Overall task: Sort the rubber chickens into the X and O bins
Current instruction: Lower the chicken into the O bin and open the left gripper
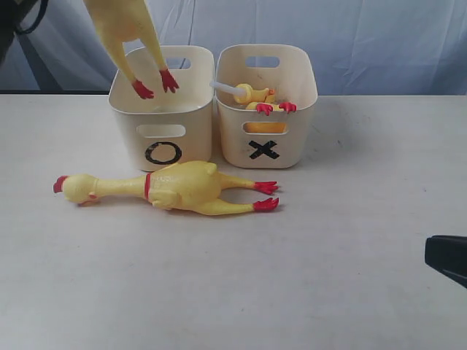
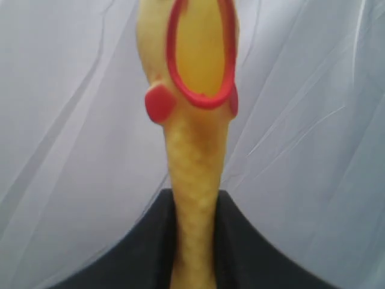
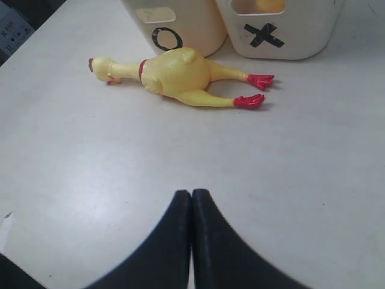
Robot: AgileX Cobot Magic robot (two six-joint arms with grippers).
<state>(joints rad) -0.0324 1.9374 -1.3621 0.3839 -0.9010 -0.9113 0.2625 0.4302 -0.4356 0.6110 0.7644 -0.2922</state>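
Observation:
A long rubber chicken (image 1: 124, 25) hangs feet down over the O bin (image 1: 131, 127), its red feet level with the rim. My left gripper (image 2: 195, 198) is shut on that chicken's neck (image 2: 195, 168), just under the head; the gripper is above the exterior view's top edge. A second long chicken (image 1: 179, 188) lies on its side on the table in front of the O bin, also seen as the chicken (image 3: 174, 75) in the right wrist view. Shorter chickens (image 1: 252, 95) lie in the X bin (image 1: 299, 138), red feet over its front rim. My right gripper (image 3: 191, 194) is shut and empty above the near table.
The two bins stand side by side at the back of the white table (image 1: 328, 240), the O bin (image 3: 192, 27) left of the X bin (image 3: 301, 42). A pale cloth backdrop hangs behind them. Part of my right arm (image 1: 446, 259) shows at the exterior view's right edge.

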